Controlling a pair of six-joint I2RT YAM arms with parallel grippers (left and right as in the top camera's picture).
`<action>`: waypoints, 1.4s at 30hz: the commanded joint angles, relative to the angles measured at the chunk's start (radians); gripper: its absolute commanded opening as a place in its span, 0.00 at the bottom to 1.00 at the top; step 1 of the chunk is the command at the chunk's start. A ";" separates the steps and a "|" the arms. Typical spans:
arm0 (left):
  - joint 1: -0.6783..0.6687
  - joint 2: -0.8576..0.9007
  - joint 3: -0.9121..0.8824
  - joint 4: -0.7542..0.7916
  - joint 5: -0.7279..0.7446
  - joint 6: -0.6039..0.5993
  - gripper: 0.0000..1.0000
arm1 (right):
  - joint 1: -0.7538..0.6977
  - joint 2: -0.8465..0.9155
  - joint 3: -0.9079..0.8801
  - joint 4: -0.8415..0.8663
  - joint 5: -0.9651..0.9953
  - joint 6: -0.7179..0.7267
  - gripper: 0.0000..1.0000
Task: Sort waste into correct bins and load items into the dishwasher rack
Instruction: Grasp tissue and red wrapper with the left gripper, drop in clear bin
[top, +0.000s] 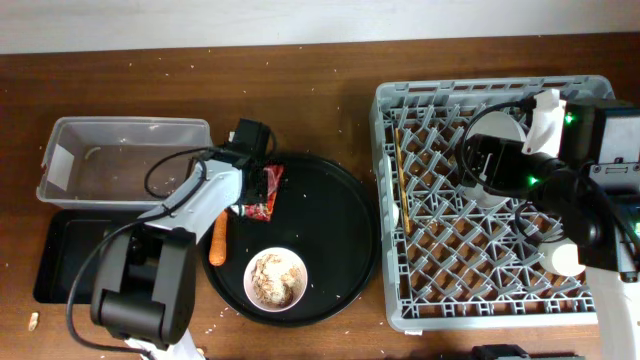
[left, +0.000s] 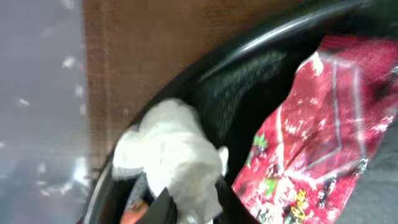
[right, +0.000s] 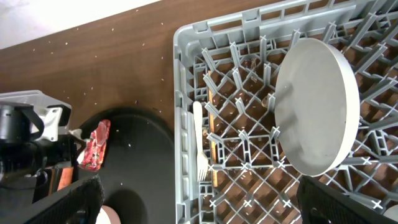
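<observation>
In the left wrist view the crumpled white tissue (left: 171, 155) lies on the rim of the round black tray (left: 249, 74). My left gripper (left: 196, 208) has a finger on each side of it and is closed on it. The red wrapper (left: 311, 130) lies just beside it, and also shows in the overhead view (top: 265, 190). From overhead my left gripper (top: 248, 150) is at the tray's upper left edge. The carrot (top: 217, 240) lies at the tray's left rim. My right gripper (right: 202, 202) is open and empty above the dishwasher rack (top: 400, 300), next to the upright white plate (right: 317, 106).
A white bowl of rice scraps (top: 276, 279) stands on the round tray. The clear tub (top: 125, 130) and the black tray (top: 60, 255) are at the left. The fork (right: 200, 149) and chopsticks (top: 398, 160) lie in the rack's left side. A white cup (top: 565, 260) is at the right.
</observation>
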 joint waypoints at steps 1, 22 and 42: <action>-0.008 -0.072 0.131 -0.081 -0.019 0.003 0.01 | 0.005 -0.006 0.001 0.002 -0.005 0.006 0.99; 0.064 -0.260 0.234 -0.276 0.123 0.121 0.66 | 0.005 -0.006 0.001 0.000 -0.006 0.006 0.99; 0.326 -0.109 0.348 -0.356 -0.030 0.044 0.70 | 0.005 -0.006 0.001 0.000 -0.006 0.006 0.99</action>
